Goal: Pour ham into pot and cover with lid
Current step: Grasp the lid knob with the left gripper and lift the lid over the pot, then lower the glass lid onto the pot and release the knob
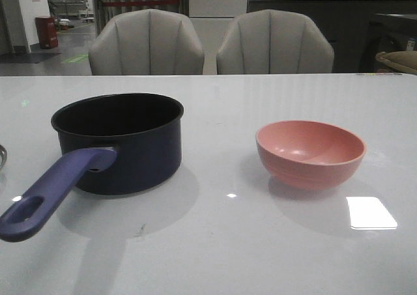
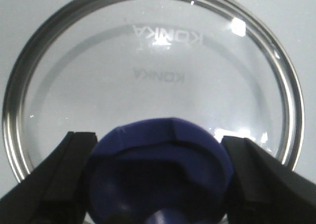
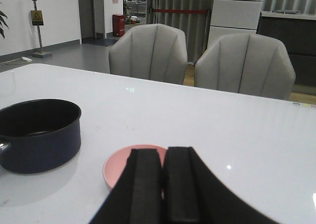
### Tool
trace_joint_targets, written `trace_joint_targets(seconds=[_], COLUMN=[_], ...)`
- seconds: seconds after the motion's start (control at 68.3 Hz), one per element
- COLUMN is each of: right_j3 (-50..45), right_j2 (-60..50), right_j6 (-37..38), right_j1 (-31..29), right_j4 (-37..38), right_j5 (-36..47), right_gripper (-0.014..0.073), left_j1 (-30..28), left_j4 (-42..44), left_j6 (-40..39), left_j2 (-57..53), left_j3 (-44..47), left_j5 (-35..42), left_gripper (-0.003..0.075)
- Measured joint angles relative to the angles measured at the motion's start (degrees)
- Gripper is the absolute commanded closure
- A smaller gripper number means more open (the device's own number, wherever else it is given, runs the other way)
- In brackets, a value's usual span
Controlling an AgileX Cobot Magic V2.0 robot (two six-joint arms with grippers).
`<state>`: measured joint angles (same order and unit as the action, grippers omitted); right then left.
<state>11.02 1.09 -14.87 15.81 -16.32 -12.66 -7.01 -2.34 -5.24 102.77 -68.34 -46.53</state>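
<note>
The dark navy pot (image 1: 120, 142) stands on the left of the table, its purple-blue handle (image 1: 52, 191) pointing toward the front. Its inside looks black, and the ham is hidden. The lid (image 2: 148, 70) is clear glass with a metal rim and fills the left wrist view. Its dark blue knob (image 2: 158, 174) sits between the fingers of my left gripper (image 2: 158, 137), which press on it from both sides. My right gripper (image 3: 164, 152) is shut with nothing in it, held back in front of the pink bowl (image 3: 123, 167). Neither gripper shows in the front view.
The pink bowl (image 1: 311, 153) stands on the right of the table and looks empty. Two grey chairs (image 1: 146, 44) stand behind the far table edge. A bright light patch (image 1: 370, 212) lies on the table near the bowl.
</note>
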Motion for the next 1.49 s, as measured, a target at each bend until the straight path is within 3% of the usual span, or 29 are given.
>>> trace_joint_targets(seconds=[0.352,0.601,0.762,1.011,1.494], right_j3=[0.0,0.0,0.0,0.0,0.0], right_j2=[0.0,0.0,0.0,0.0,0.0], right_j6=[0.0,0.0,0.0,0.0,0.0], right_j1=[0.0,0.0,0.0,0.0,0.0], right_j4=[0.0,0.0,0.0,0.0,0.0], right_j5=[0.0,0.0,0.0,0.0,0.0], right_gripper=[0.0447,0.0447,0.0447,0.0447,0.0447], left_j1=[1.6,11.7,19.0,25.2,28.9], left_j4=[-0.1,-0.1,-0.6,-0.6,-1.3], left_j6=[1.4,4.4,5.2,5.2,5.2], left_j2=[-5.7,-8.0,-4.7,4.8,10.2], left_j3=[-1.8,-13.0,-21.6,-31.8,-35.3], left_j5=[-1.1,-5.3,-11.1,-18.8,-20.4], left_gripper=[0.0453,0.0453,0.0453,0.0453,0.0453])
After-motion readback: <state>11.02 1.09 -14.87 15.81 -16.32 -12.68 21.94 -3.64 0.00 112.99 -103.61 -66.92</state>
